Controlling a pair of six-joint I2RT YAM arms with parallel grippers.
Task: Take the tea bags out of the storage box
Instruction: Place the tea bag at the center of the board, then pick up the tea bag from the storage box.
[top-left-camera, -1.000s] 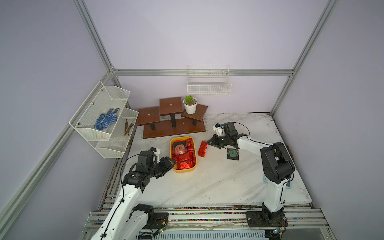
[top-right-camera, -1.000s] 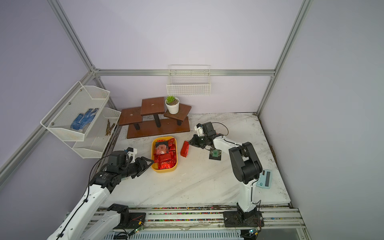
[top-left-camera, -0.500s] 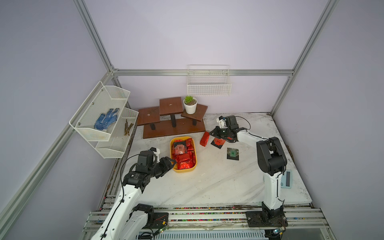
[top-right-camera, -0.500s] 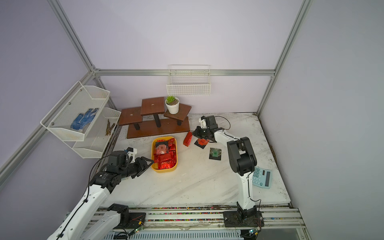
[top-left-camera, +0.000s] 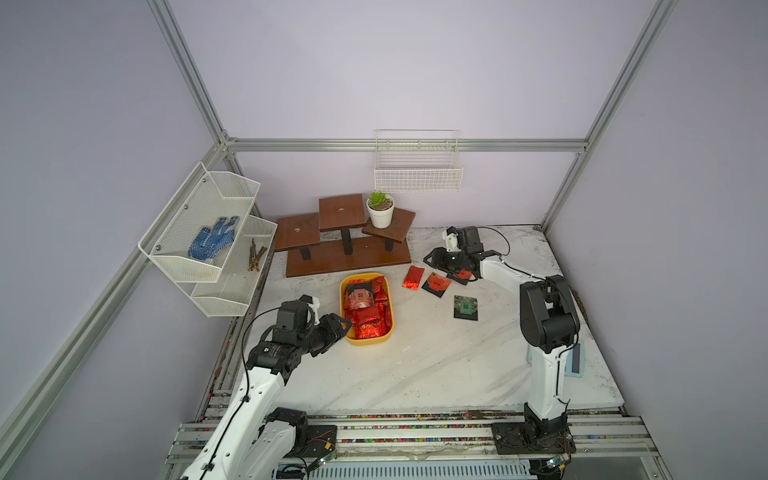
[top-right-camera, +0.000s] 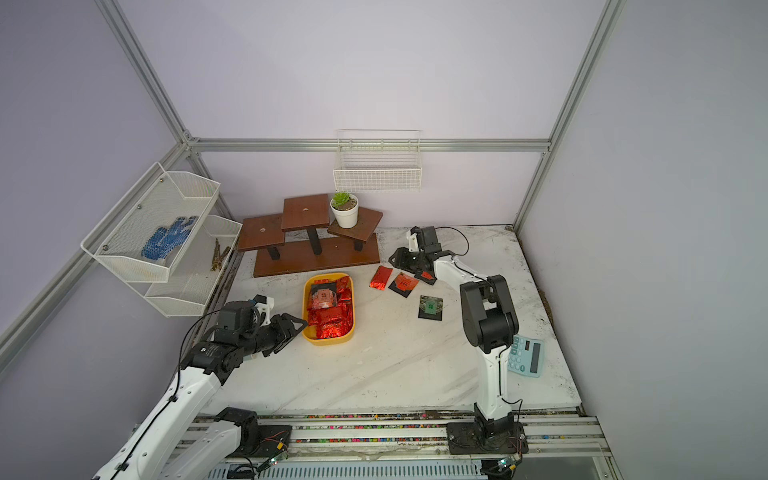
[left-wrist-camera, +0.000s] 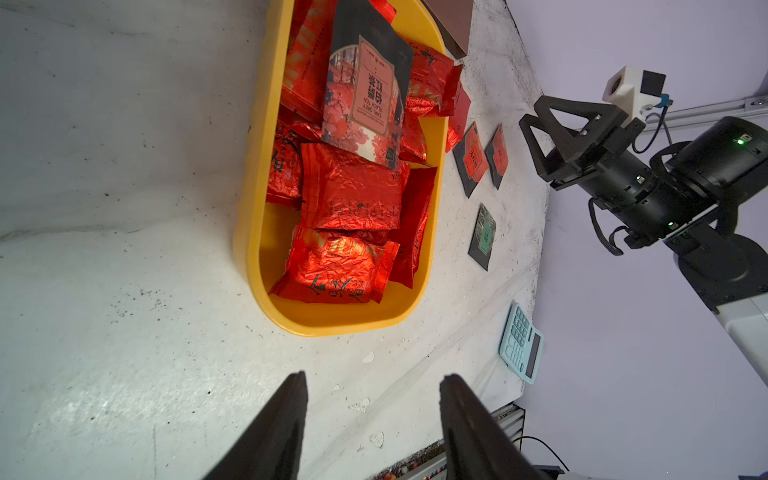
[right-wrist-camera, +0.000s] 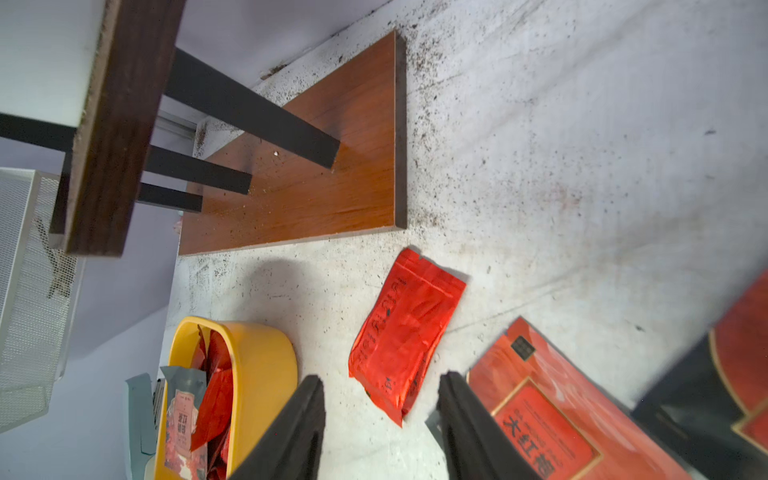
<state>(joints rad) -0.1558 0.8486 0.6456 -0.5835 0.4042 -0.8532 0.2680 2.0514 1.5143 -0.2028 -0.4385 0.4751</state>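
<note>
Lilac walls enclose a stained white counter (top-left-camera: 415, 365). In both top views the yellow storage box (top-left-camera: 365, 341) sits left of centre, still heaped with tea bags (top-left-camera: 368, 316). A few lie out on the counter beyond it: a red sachet (top-left-camera: 412, 277), red-labelled black packets (top-left-camera: 436, 284) and a green-labelled packet (top-left-camera: 465, 307). The right end effector (top-left-camera: 433, 261), clamped shut a second ago, now hovers over those packets with its jaws parted.

From the left wrist, the left end effector (left-wrist-camera: 374, 415) stands half-spread and empty, just short of the box's near end.

From the right wrist, nothing sits between the parted jaws, and the sachet lies just ahead. A packet was probably just released, and most bags remain to be moved.
</note>
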